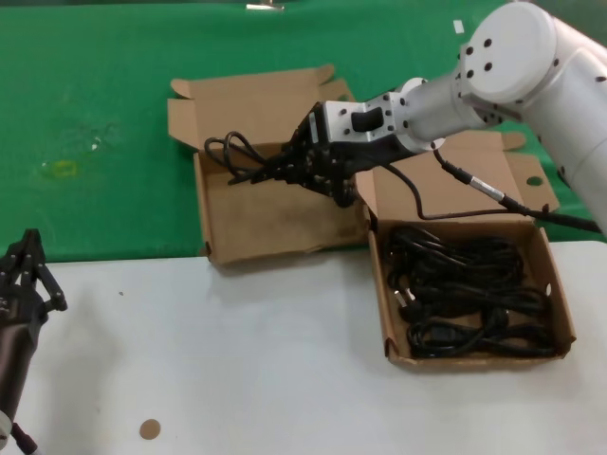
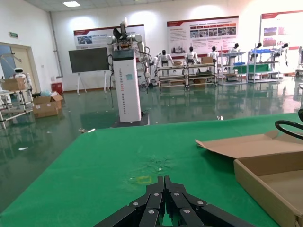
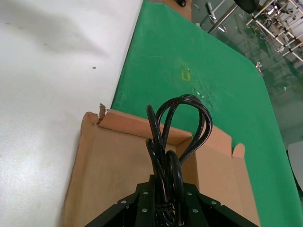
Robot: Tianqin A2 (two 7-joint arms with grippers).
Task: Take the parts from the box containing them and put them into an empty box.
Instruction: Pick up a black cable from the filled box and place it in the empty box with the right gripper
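Right now your cable [image 1: 230,152] is pinched in the R gripper [image 1: 275,171], jaws clamped on it, loops hanging ahead over the empty box [image 1: 248,248]. Other cables [image 1: 465,289] sit in the full box [image 1: 567,313] on the right. L gripper [image 1: 33,270] parked, jaws pressed together.

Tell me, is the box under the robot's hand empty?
Empty. The empty box shows bare cardboard; the right gripper holds a cable above it.

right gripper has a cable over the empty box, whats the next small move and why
Probably lower and open. The right gripper holds a coiled cable above the bare floor of the empty box, so only the drop remains.
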